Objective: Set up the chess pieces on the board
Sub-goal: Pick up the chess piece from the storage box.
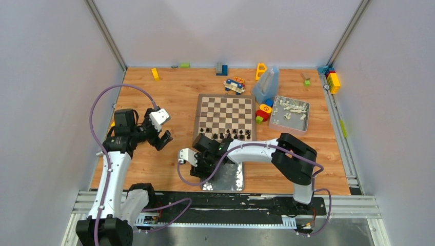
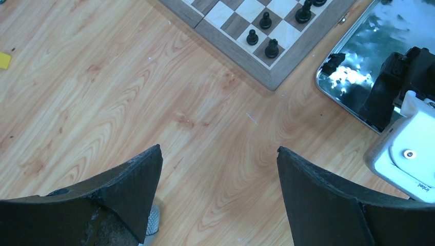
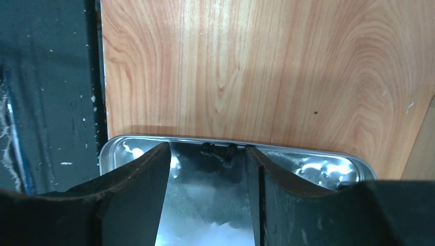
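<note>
The chessboard point(image 1: 225, 114) lies in the middle of the table; several black chess pieces point(image 1: 226, 135) stand on its near rows. The left wrist view shows its corner point(image 2: 271, 77) with a few of those pieces point(image 2: 265, 21). My right gripper point(image 1: 201, 169) is open, low over a silver tray point(image 1: 233, 179) in front of the board. In the right wrist view one black pawn point(image 3: 219, 151) lies on its side against the tray's far rim point(image 3: 308, 151), just beyond my open right gripper point(image 3: 208, 147). My left gripper point(image 1: 160, 136) is open and empty above bare wood point(image 2: 219, 148), left of the board.
A second silver tray point(image 1: 307, 120) holding white pieces point(image 1: 287, 107) stands right of the board. Coloured toy blocks point(image 1: 264, 111) and a clear container point(image 1: 267, 84) sit between them and along the back edge. The right wrist point(image 2: 410, 148) shows in the left wrist view.
</note>
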You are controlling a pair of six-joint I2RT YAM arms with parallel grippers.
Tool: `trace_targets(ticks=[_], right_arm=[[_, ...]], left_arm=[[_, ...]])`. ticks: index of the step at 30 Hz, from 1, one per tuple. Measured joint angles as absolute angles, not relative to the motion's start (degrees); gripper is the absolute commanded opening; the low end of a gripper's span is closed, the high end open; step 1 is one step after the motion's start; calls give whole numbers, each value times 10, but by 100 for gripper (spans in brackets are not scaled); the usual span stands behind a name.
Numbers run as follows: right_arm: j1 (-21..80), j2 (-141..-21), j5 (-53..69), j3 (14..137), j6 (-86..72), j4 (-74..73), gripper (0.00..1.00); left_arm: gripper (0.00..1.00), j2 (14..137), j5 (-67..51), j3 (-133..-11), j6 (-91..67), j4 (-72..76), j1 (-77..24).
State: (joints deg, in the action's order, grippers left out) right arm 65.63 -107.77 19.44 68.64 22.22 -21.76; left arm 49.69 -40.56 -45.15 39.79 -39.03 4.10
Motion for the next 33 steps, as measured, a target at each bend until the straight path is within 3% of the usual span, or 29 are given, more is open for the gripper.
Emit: trace_targets(ticks=[6,13,19,33], right_arm=[[667,-1083,160,680,227,-190,45],[670,-1084,139,679,225,-180,22],[669,-1082,138,679,218,-181,11],[607,-1055,199,677,180,-220,6]], left_arm=[[91,495,-395,-451,398,-396,41],[91,495,-393,-451,401,-400,41],[91,495,-394,-451,412,-409,41],[87,514,-415,-451,460,-430,41]])
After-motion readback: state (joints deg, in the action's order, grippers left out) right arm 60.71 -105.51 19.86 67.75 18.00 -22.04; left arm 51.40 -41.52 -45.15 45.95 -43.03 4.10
